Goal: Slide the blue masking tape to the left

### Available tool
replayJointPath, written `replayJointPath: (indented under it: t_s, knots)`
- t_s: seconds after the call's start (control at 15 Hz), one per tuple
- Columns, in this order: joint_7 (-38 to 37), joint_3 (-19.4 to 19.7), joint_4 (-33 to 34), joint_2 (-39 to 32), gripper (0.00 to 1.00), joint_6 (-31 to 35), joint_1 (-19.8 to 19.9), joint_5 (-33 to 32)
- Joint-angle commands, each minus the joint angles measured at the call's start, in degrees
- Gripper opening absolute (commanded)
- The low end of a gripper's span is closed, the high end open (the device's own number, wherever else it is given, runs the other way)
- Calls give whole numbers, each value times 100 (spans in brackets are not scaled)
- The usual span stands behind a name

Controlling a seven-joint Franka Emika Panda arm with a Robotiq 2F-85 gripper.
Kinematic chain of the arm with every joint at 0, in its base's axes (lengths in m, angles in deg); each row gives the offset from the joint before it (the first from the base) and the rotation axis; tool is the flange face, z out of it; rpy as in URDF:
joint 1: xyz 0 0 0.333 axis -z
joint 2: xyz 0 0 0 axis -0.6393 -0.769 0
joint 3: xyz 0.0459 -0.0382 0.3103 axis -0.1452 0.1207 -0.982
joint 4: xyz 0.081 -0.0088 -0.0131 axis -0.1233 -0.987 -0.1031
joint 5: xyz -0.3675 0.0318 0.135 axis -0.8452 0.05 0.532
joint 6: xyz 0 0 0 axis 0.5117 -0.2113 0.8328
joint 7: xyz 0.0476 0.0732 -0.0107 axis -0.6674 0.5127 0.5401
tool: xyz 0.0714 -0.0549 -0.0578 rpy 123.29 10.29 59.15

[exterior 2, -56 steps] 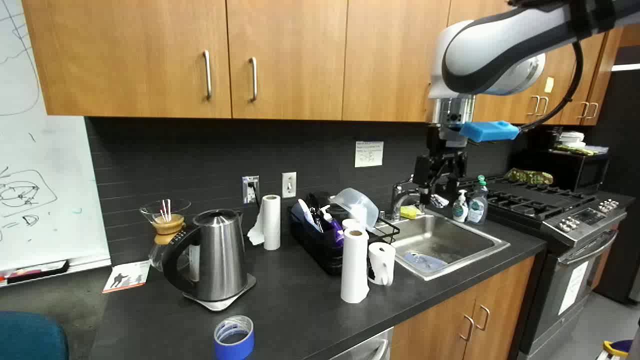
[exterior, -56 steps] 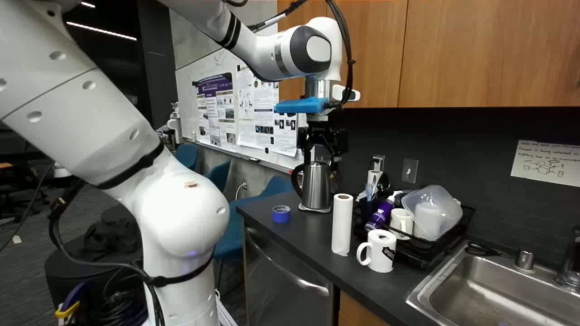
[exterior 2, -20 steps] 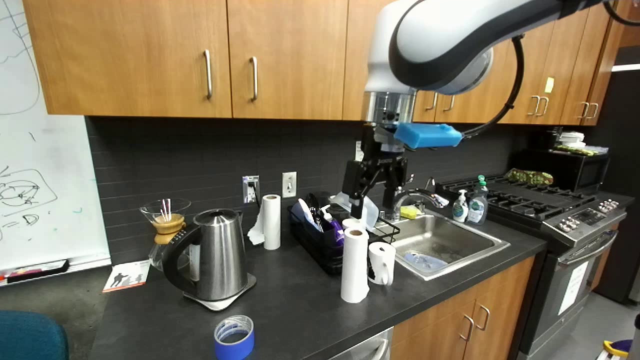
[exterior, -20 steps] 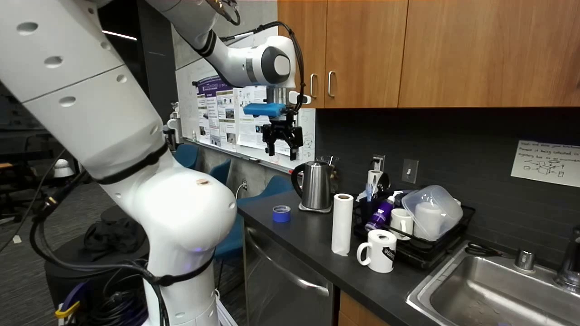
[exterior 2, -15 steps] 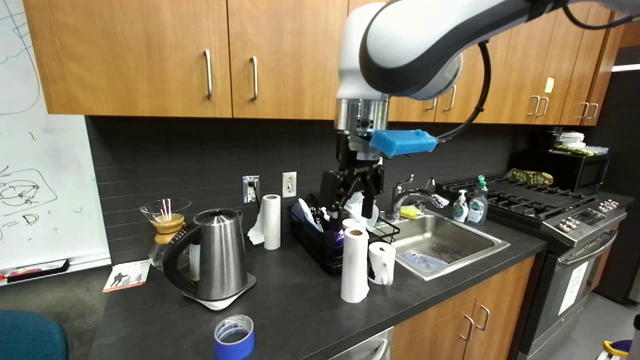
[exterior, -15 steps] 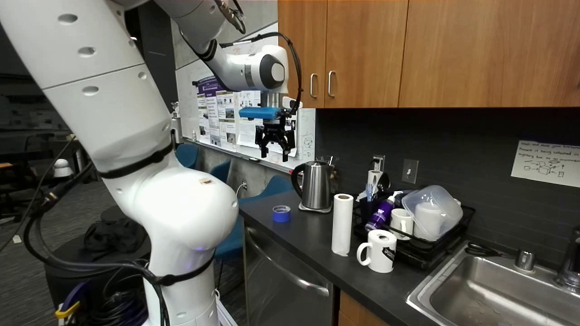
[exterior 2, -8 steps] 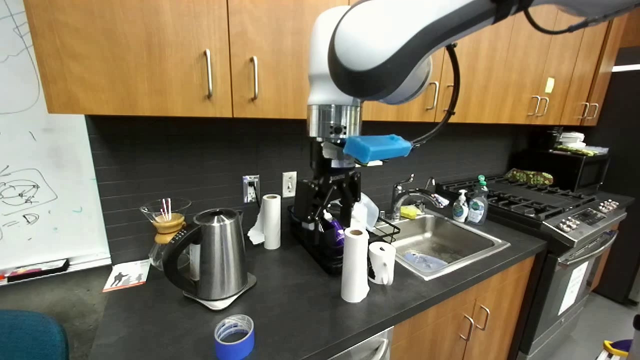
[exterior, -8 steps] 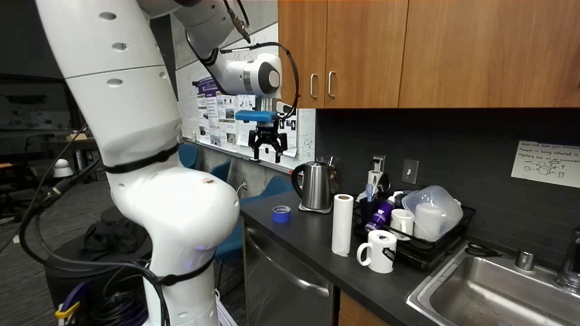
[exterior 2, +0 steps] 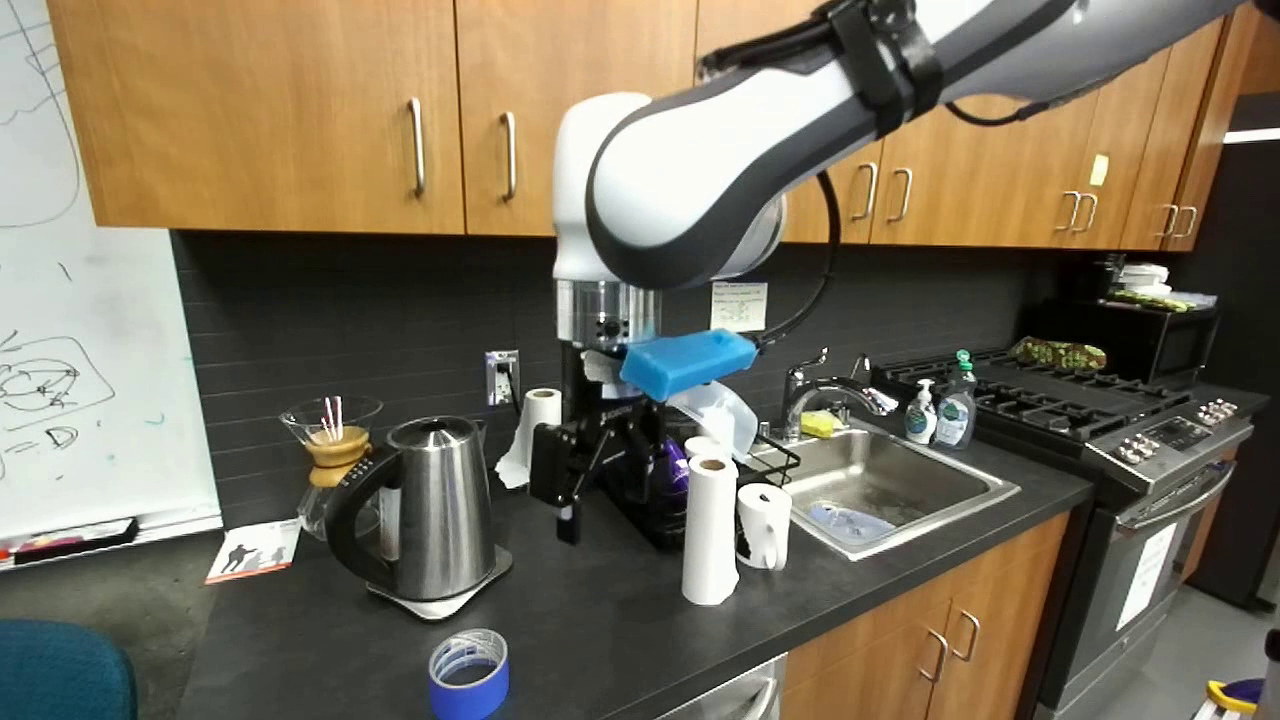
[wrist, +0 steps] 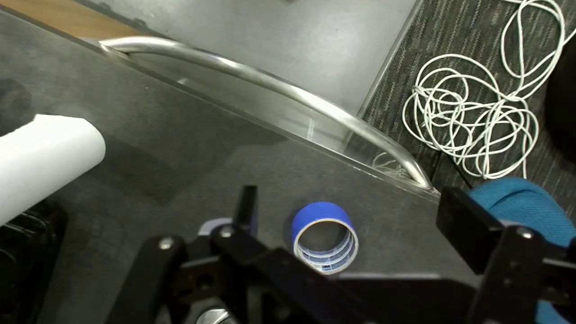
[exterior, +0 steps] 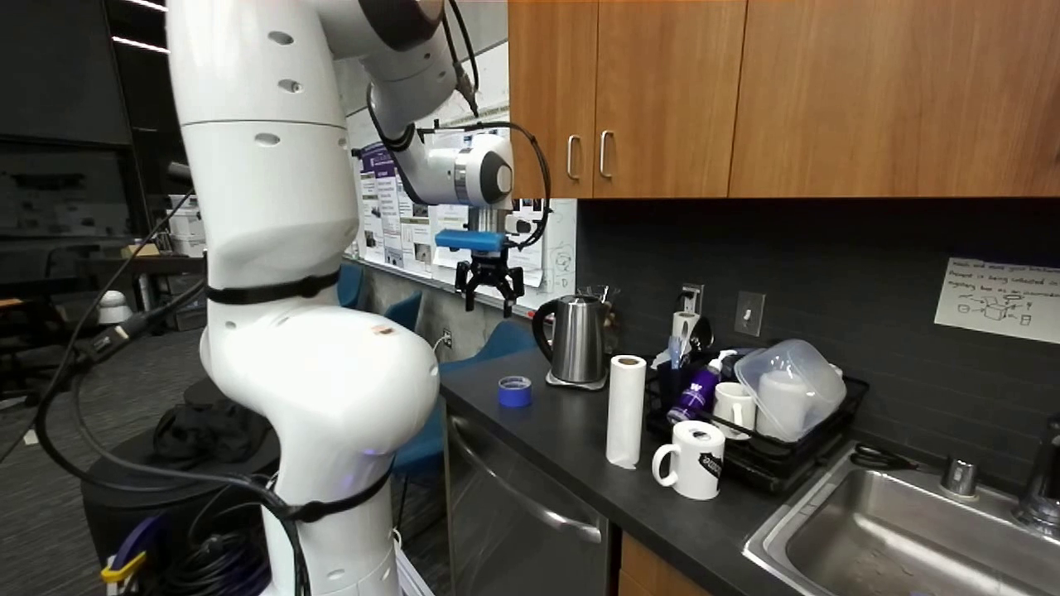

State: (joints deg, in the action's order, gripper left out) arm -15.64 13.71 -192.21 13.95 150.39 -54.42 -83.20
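Note:
The blue masking tape lies flat on the dark counter near its left end. It shows in an exterior view in front of the kettle. In the wrist view the tape appears between the two fingers, closer to the left one; its lower rim touches the outline of a finger link. My gripper is open and empty, pointing down, well above the counter and apart from the tape. It also shows in an exterior view and in the wrist view.
A steel kettle stands behind the tape. A paper-towel roll, a white mug, a dish rack and a sink stand farther along. The counter's front edge lies near the tape, above a dishwasher handle.
My gripper has swung from the sink side toward the kettle and the tape, then dropped lower in the last half second. The tape and other objects have not moved.

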Motion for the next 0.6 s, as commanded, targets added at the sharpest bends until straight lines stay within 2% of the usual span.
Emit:
replayJointPath:
  t_s: [0.0, 0.33, 0.53]
  knots:
    - [-419, 31, 340, -722, 100, 183, -114, -496]
    - [-794, 186, 454, -1175, 100, 67, -229, -806]
    - [-562, 190, 138, -647, 100, 133, -145, -264]
